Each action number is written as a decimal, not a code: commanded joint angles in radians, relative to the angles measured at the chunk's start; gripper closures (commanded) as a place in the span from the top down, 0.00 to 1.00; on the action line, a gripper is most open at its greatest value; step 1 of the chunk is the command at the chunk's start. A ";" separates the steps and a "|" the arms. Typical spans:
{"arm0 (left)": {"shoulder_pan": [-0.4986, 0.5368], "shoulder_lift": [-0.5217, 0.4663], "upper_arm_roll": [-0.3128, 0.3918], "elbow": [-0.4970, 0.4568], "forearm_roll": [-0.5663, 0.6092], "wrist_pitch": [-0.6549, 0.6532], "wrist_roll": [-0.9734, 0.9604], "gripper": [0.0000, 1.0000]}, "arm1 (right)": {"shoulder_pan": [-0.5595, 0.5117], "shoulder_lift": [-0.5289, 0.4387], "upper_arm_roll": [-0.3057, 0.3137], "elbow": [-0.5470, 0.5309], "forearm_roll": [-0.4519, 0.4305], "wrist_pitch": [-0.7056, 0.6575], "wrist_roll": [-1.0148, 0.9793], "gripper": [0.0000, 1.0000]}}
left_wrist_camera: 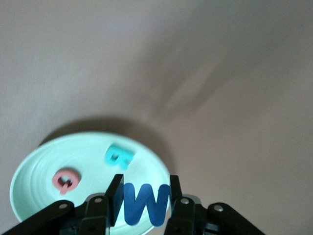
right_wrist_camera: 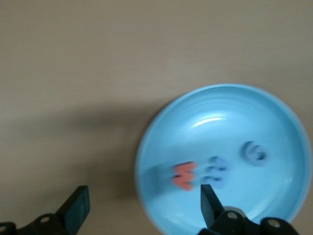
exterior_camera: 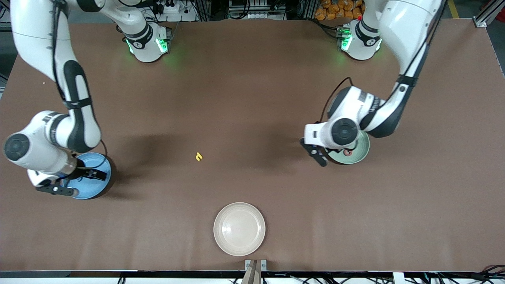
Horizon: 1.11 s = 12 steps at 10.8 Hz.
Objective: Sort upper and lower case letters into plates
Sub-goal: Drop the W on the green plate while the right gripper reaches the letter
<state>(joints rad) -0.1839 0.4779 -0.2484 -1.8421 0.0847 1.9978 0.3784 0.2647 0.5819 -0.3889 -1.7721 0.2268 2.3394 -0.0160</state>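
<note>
Blue W [left_wrist_camera: 145, 203] sits pinched in the left gripper [left_wrist_camera: 145, 196] over the mint plate [left_wrist_camera: 29, 181] for dropping; the right gripper [right_wrist_camera: 142, 208] gapes wide, empty, above the blue plate's [right_wrist_camera: 274, 103] nine-o'clock rim.

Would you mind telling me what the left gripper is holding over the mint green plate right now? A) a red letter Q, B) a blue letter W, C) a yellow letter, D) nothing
B: in the left wrist view the left gripper has its fingers closed on a blue letter W above the mint green plate, where a red letter and a teal letter already lie.
</note>
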 commanded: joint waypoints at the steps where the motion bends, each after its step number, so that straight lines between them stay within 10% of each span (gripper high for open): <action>1: 0.136 -0.074 -0.034 -0.246 -0.005 0.221 0.091 0.32 | 0.112 0.007 -0.007 0.010 -0.015 -0.026 0.144 1.00; 9: 0.155 -0.070 -0.048 -0.279 -0.020 0.283 0.030 0.43 | 0.471 0.015 0.002 0.005 -0.009 0.027 0.037 1.00; 11: 0.164 -0.068 -0.055 -0.275 -0.023 0.283 0.010 0.93 | 0.530 0.033 0.004 -0.024 -0.009 0.124 0.033 1.00; 12: 0.169 -0.071 -0.054 -0.263 -0.025 0.279 0.005 0.96 | 0.547 0.047 0.011 -0.023 -0.007 0.130 0.027 1.00</action>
<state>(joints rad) -0.0268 0.4362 -0.2963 -2.0965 0.0801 2.2779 0.3989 0.7962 0.6088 -0.3772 -1.7860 0.2261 2.4372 0.0367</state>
